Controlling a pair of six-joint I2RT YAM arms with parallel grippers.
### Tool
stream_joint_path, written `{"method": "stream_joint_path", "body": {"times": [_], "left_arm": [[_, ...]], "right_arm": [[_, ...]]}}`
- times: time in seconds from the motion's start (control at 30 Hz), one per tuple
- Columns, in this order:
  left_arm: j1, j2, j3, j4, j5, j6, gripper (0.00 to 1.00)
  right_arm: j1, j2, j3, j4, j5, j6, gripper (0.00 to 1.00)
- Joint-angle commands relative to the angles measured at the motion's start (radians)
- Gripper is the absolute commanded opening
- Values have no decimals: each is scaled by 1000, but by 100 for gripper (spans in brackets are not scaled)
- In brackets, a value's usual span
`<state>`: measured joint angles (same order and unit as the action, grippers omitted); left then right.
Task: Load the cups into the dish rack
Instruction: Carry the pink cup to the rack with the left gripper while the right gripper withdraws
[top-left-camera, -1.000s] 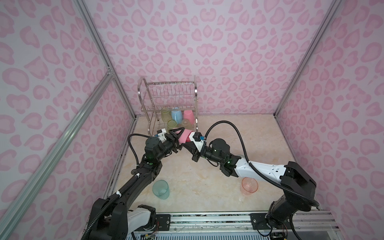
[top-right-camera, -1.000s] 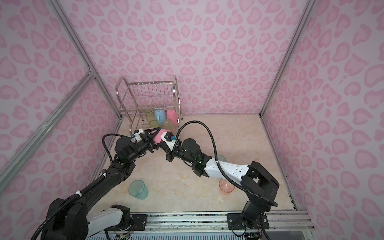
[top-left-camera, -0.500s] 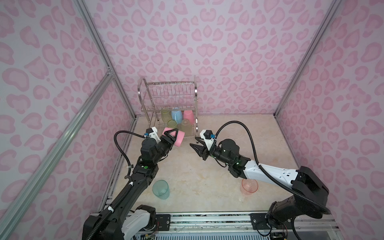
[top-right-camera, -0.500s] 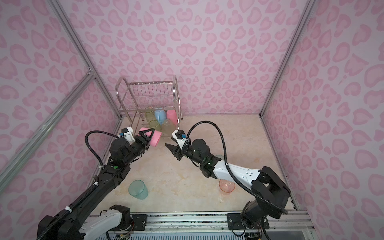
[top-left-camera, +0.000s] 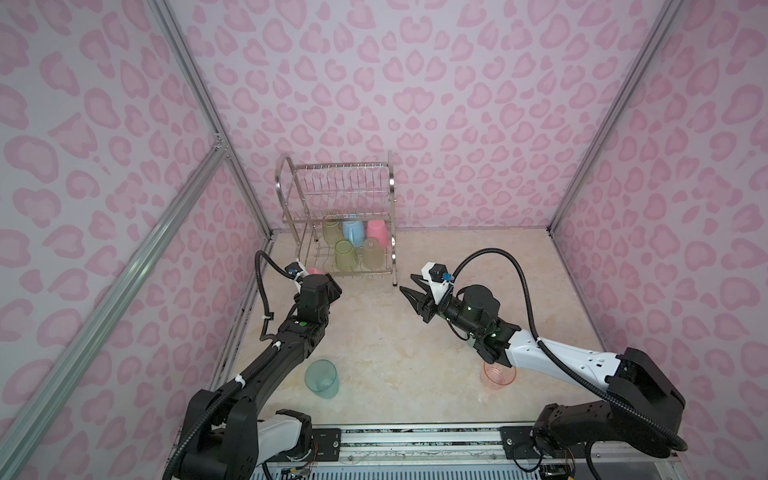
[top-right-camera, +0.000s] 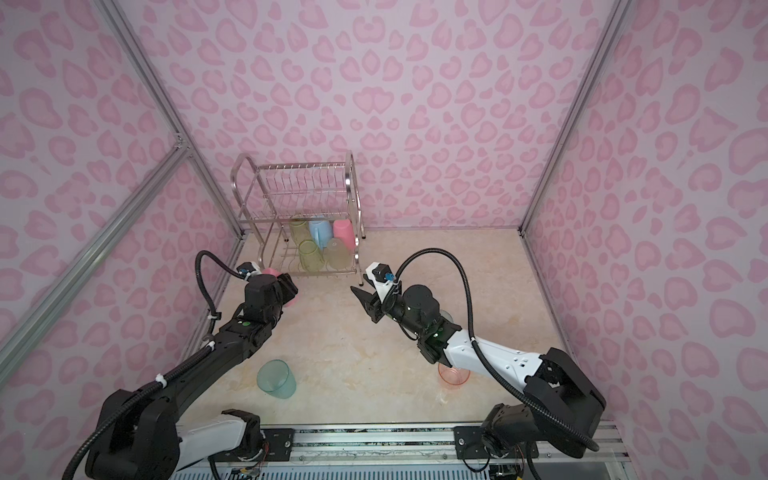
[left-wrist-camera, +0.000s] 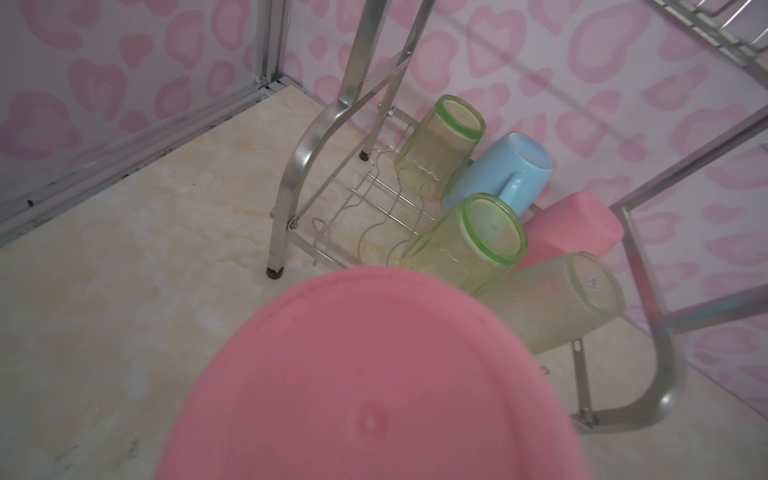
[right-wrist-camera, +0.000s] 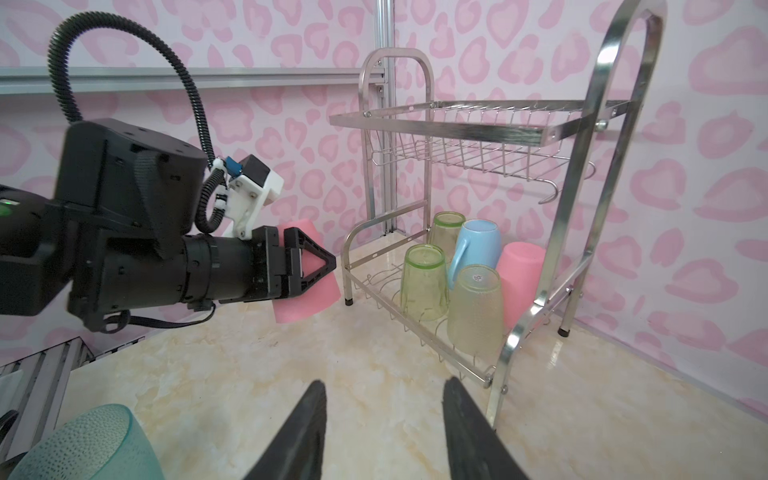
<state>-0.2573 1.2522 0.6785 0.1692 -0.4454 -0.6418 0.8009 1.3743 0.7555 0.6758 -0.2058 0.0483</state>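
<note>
Two-tier chrome wire dish rack stands at back of desk; five cups upended on lower shelf, its left part bare. Left gripper clamps opaque pink plastic tumbler, mouth down, just before rack's left front leg. Right gripper parted, empty. Next, I judge: clear front rail, seat tumbler in bare slots, then release.

Two-tier chrome wire dish rack sits at back-left corner of beige marble-look table. Lower tier: right part packed w/ upturned cups: translucent green tumblers, light-blue handled mug, opaque pink tumbler. Left end is bare wire, open from front. Left gripper w/ second pink tumbler stands just before that gap. Table centre clear. Translucent teal tumbler near front-left edge, clear peach tumbler partly under right arm.
</note>
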Motion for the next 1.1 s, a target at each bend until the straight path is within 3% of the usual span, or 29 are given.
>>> {"method": "stream_joint_path", "body": {"times": [0.0,0.4,1.07], "left_arm": [[4,71,22,134,-134,92,65],[47,328,155,256,-120,232,66],[104,521,362,239,1,244,68]], "right_arm": [[-6,-9,-21,47,9,-10,45],[-60,-30,-70,63,6,-2,45],[-123,7,-74,78,-30,28,44]]}}
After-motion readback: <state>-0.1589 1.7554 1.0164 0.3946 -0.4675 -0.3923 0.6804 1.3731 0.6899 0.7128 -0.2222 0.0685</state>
